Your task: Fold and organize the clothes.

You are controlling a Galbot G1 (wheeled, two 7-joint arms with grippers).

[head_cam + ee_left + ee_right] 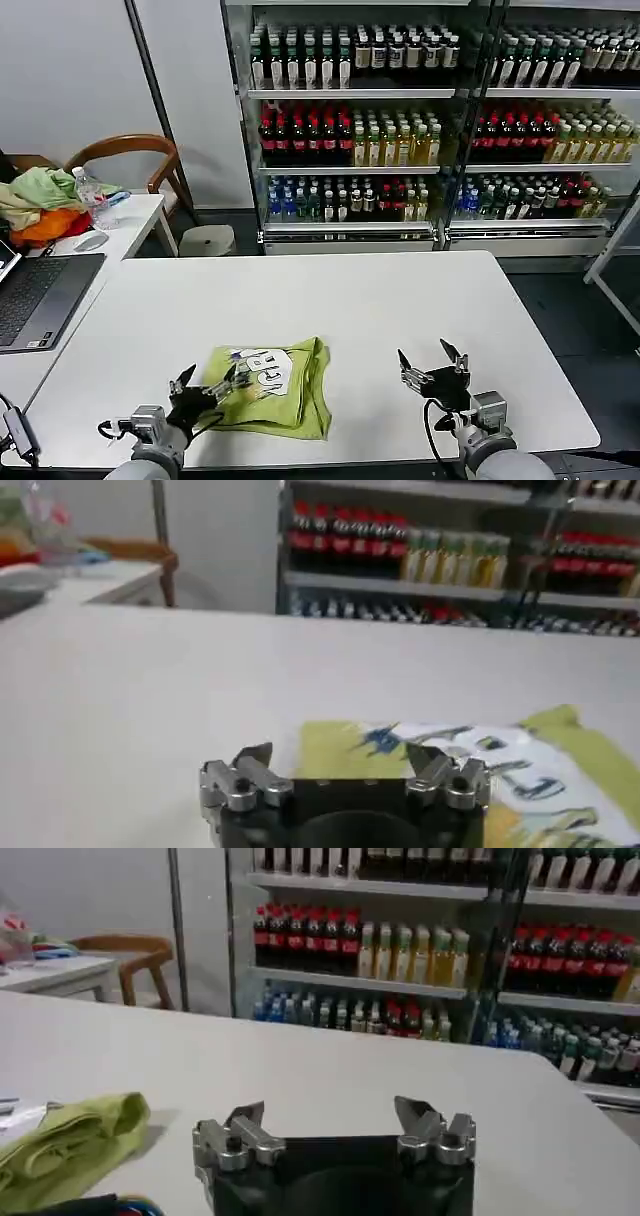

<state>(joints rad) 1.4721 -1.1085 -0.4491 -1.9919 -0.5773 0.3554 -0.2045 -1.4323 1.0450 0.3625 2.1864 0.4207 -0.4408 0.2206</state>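
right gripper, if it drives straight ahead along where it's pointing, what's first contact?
Probably nothing close. The right gripper, open, points across bare white table, with the T-shirt off to its left. The way looks free to the far edge; depth is unclear.

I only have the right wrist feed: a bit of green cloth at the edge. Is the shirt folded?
Observer: Head view shows the T-shirt lying as a folded bundle near the table's front edge, print side up.
Operator: Where's the left gripper?
Observer: The left gripper sits open at the shirt's left edge, one finger over the cloth.
Operator: And my right gripper relative to the shirt?
Observer: The right gripper is open above bare table, well off the shirt's right side, holding nothing.
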